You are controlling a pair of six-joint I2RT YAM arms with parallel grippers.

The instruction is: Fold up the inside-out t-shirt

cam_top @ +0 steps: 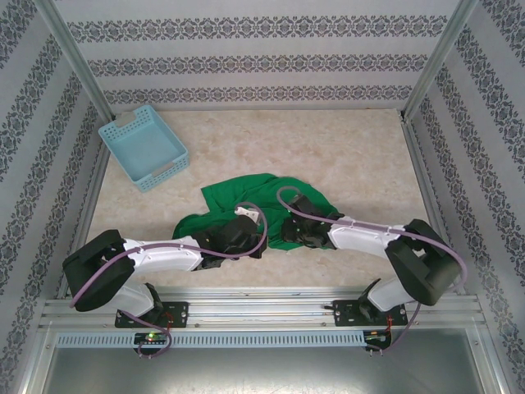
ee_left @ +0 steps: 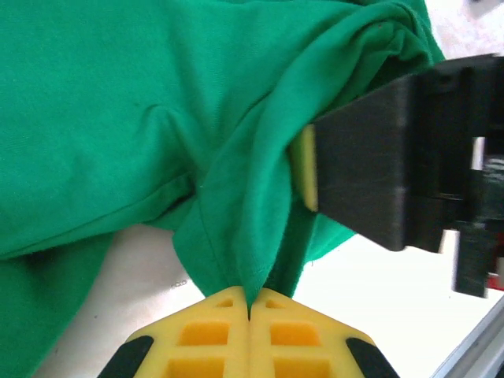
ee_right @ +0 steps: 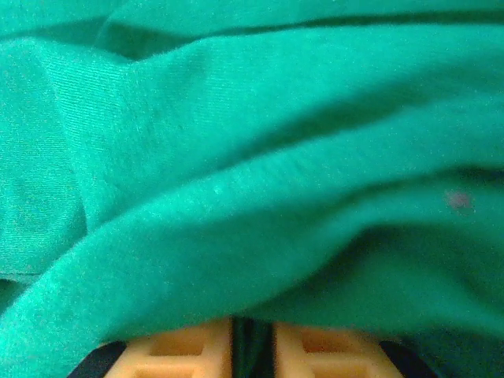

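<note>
The left gripper [ee_left: 250,305] is pinching a fold of the plain bright green cloth t-shirt [ee_left: 118,110] between yellow fingertips that are pressing together. The shirt is lying crumpled on the marbled beige table [cam_top: 353,156], spreading ahead of both grippers. Just to its right, the right gripper [ee_right: 252,339] is showing a narrow gap under draping cloth; whether it is gripping, I cannot tell.
</note>
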